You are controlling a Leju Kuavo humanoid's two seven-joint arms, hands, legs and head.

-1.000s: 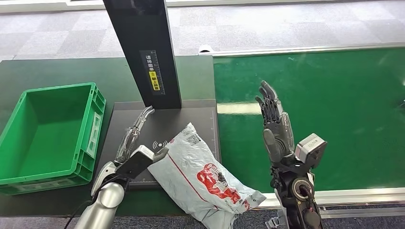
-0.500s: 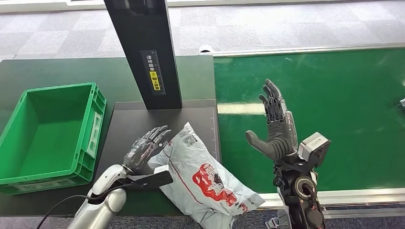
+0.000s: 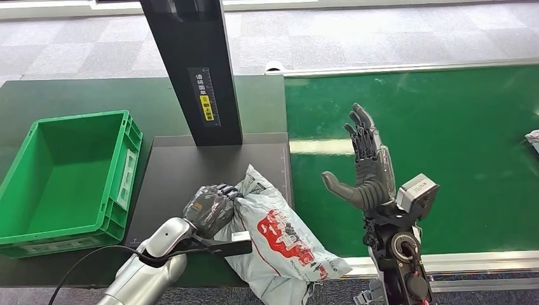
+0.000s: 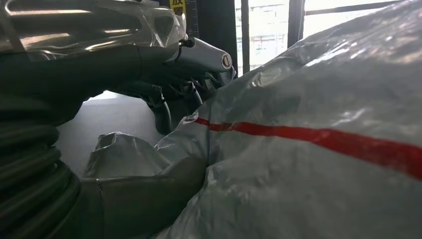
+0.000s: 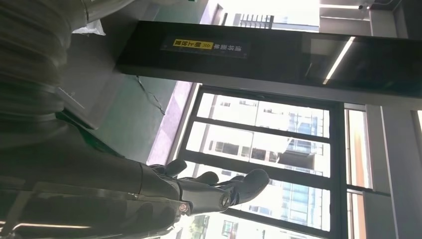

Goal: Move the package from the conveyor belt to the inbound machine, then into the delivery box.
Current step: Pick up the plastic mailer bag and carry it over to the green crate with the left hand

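A grey plastic package (image 3: 279, 241) with red print lies half on the black scanner plate (image 3: 184, 165) of the inbound machine, its near end hanging past the table's front edge. My left hand (image 3: 210, 208) grips the package's left end, fingers curled into the wrinkled plastic. The left wrist view has the package (image 4: 318, 139) close up with a red stripe, my fingers (image 4: 169, 107) closed on its bunched edge. My right hand (image 3: 367, 165) is raised upright over the green conveyor belt (image 3: 445, 140), fingers spread and holding nothing. The green delivery box (image 3: 63, 178) stands empty at the left.
The machine's black post (image 3: 191, 63) with a yellow label rises from the back of the plate. A second pale parcel (image 3: 532, 138) shows at the belt's far right edge. A dark green table (image 3: 76, 95) carries the box and the plate.
My left hand turned and came down from being raised open beside the package and closed on its left end. My right hand's thumb swung outward; that arm stayed upright above the belt.
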